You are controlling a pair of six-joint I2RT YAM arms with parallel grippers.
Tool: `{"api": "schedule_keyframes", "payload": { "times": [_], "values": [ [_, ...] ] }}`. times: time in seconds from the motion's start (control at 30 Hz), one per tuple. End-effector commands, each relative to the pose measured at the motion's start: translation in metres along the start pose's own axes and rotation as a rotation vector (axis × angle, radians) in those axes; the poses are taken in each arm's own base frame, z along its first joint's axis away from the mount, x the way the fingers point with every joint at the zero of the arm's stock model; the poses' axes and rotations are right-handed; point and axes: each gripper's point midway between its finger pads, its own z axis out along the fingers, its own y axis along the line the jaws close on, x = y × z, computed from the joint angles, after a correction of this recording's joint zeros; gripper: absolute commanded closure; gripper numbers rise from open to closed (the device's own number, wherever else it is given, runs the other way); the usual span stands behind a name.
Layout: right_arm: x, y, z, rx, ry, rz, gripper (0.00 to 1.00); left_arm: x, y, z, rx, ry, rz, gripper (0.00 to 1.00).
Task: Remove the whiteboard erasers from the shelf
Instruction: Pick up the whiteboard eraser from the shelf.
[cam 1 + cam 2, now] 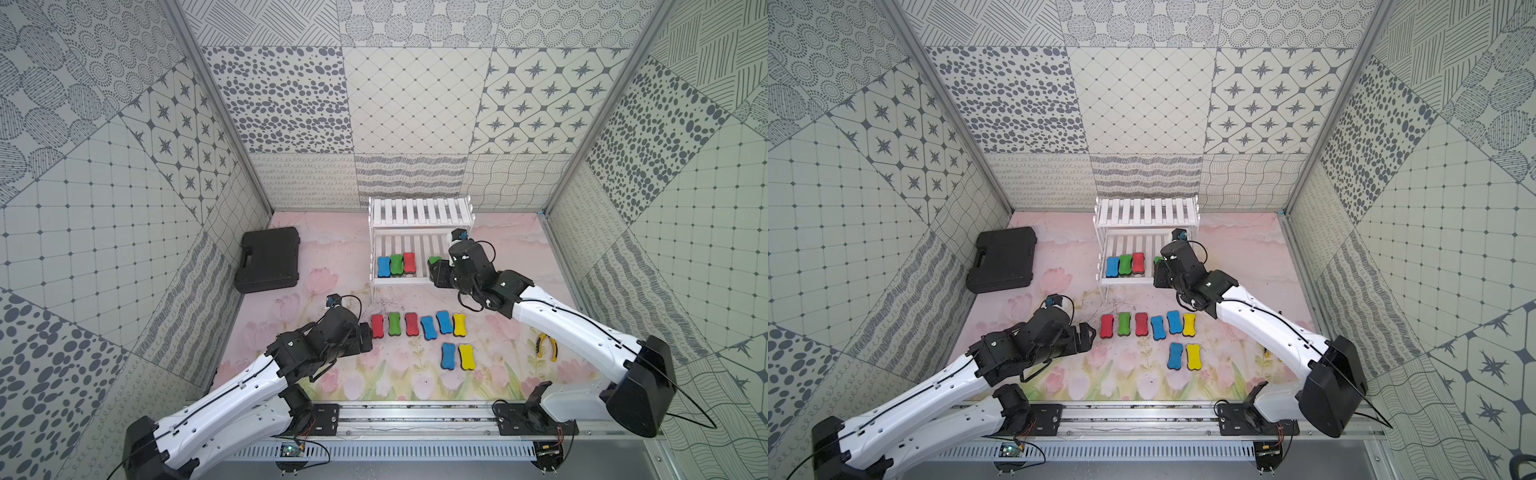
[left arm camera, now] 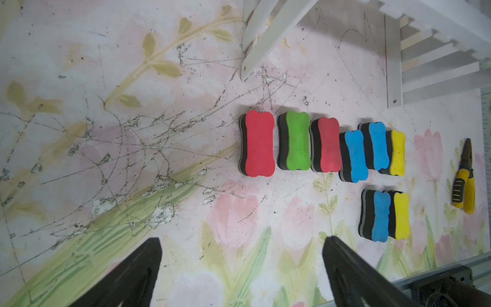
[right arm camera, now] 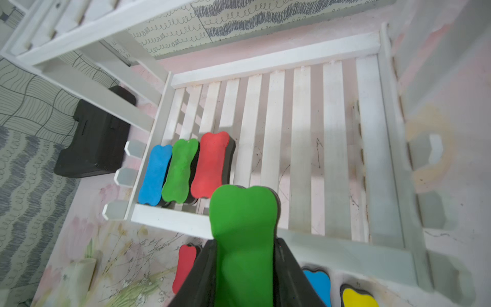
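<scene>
The white two-tier shelf (image 1: 419, 212) (image 1: 1144, 216) stands at the back of the mat. On its lower tier, at the left end, lie a blue eraser (image 3: 155, 174), a green eraser (image 3: 180, 170) and a red eraser (image 3: 211, 163) side by side. My right gripper (image 3: 244, 240) (image 1: 436, 270) is shut on another green eraser (image 3: 243, 212) (image 1: 434, 261), holding it by its waisted sides over the tier's front rail. Several erasers (image 1: 417, 324) (image 2: 259, 143) lie in rows on the mat in front of the shelf. My left gripper (image 2: 243, 239) (image 1: 368, 332) hangs open and empty, left of the red one.
A black plastic case (image 1: 269, 259) lies left of the shelf. Yellow-handled pliers (image 1: 546, 347) (image 2: 463, 186) lie on the mat to the right. A metal rail (image 1: 415, 415) runs along the front edge. Patterned walls enclose three sides.
</scene>
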Motion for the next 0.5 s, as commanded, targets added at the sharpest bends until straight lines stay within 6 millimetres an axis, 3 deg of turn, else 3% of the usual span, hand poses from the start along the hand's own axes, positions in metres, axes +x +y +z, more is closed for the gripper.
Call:
{"api": "schedule_keyframes", "payload": {
  "times": [0.0, 0.17, 0.3, 0.47],
  "values": [
    [0.041, -0.008, -0.01, 0.005, 0.066, 0.061, 0.68, -0.004, 0.002, -0.003, -0.015, -0.013, 0.004, 0.0],
    [0.106, -0.017, -0.021, -0.005, 0.176, 0.126, 0.68, -0.004, 0.003, 0.0, -0.016, -0.015, -0.002, 0.01],
    [0.152, -0.02, -0.016, 0.008, 0.244, 0.156, 0.68, -0.004, 0.003, 0.001, -0.024, -0.013, 0.007, 0.0],
    [0.188, -0.011, -0.004, 0.009, 0.294, 0.145, 0.68, -0.004, 0.003, 0.002, -0.044, -0.002, 0.026, 0.01]
  ]
}}
